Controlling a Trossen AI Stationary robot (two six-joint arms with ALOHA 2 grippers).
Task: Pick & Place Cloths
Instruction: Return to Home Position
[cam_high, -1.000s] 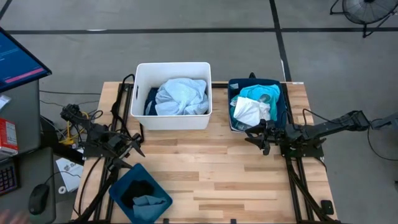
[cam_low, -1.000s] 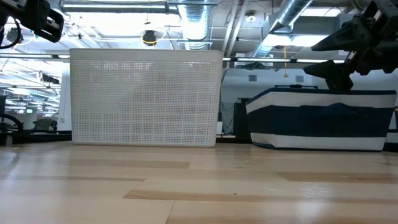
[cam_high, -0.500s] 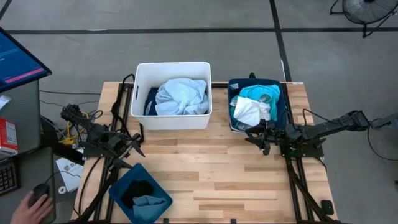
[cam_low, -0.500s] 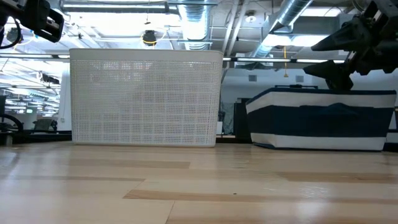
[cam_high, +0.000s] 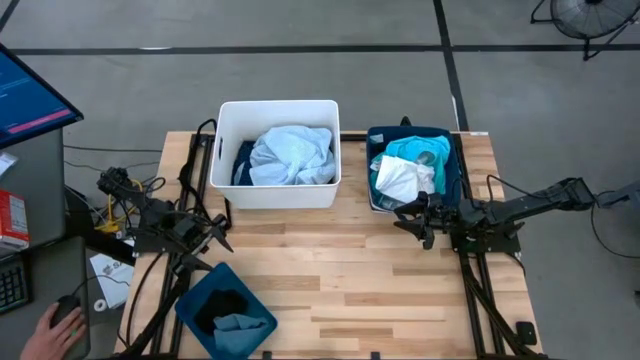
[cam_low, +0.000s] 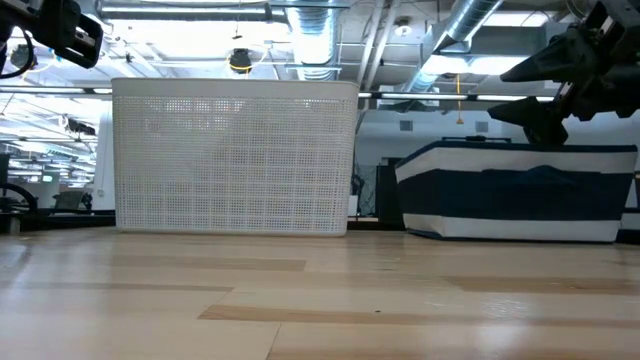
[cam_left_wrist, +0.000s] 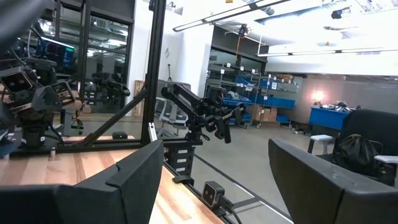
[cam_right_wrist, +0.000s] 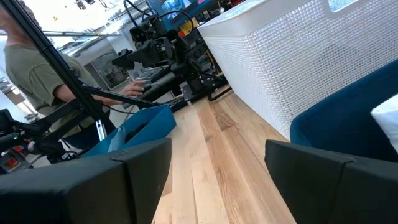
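Note:
A pale blue cloth (cam_high: 290, 155) and a navy cloth (cam_high: 243, 163) lie in the white bin (cam_high: 278, 193) at the table's far side. A turquoise cloth (cam_high: 418, 150) and a white cloth (cam_high: 402, 178) lie in the navy fabric basket (cam_high: 457, 165) at the far right. A black cloth (cam_high: 225, 303) and a slate-grey cloth (cam_high: 240, 326) lie in the dark teal tub (cam_high: 196, 290) at the near left. My left gripper (cam_high: 224, 233) is open and empty at the table's left edge. My right gripper (cam_high: 405, 220) is open and empty just near of the basket.
Bare wood lies between the two grippers and toward the near edge. Both frame rails run along the table's left and right sides. A desk with a monitor (cam_high: 30, 100) stands left of the table, where a person's hand (cam_high: 55, 330) rests.
A person's hand has come onto the mouse on the desk left of the table. Both arms and all cloths have kept still.

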